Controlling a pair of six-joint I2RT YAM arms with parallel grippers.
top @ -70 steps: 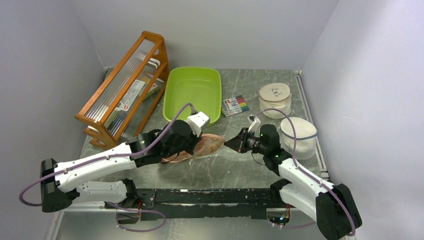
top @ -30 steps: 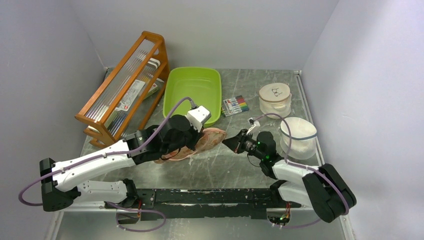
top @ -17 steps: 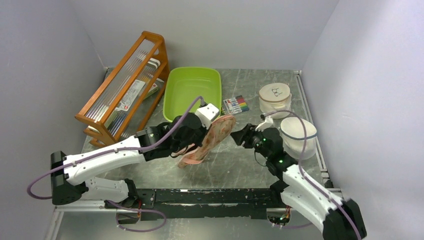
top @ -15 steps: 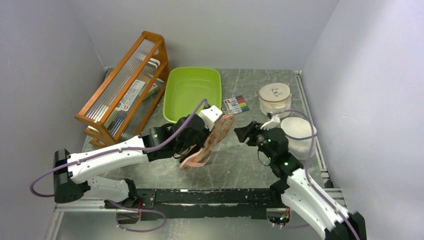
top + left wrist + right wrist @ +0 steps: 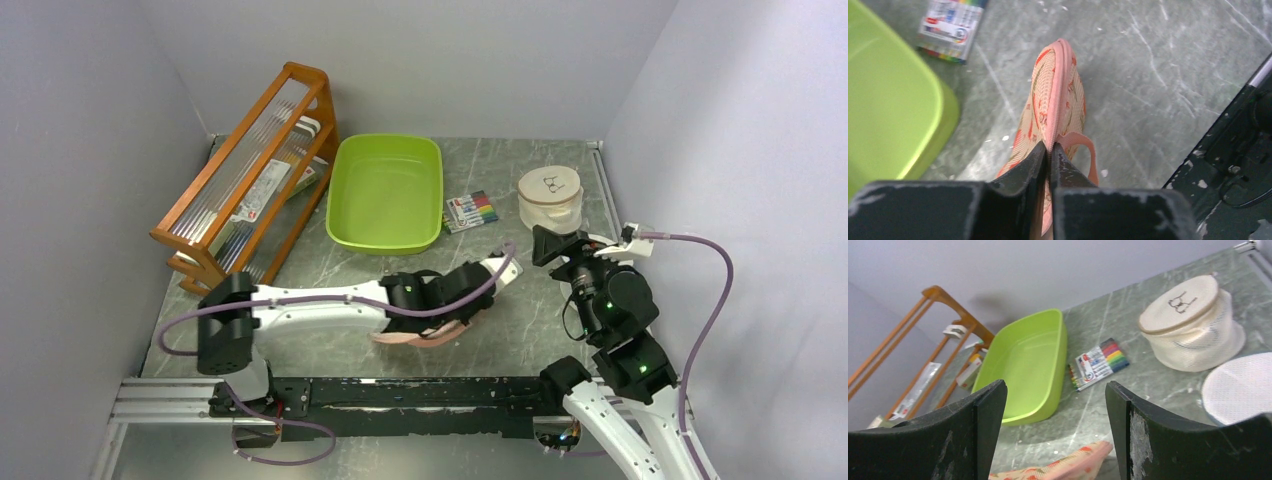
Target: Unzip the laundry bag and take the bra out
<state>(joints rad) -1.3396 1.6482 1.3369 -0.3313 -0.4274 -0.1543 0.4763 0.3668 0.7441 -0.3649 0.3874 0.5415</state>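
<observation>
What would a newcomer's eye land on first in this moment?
First, the left gripper, starting to open at the pink edge of the peach printed laundry bag at the front middle of the scene. Next come the bright green tub at the back middle and the wooden rack at the back left. The right gripper hangs open and raised on the right, holding nothing.

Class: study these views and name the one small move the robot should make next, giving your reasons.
Probably lower the right gripper toward the laundry bag. Its jaws stand open and hold nothing, while the left gripper is starting to open at the bag's pink edge, and the zip seam looks closed.
</observation>
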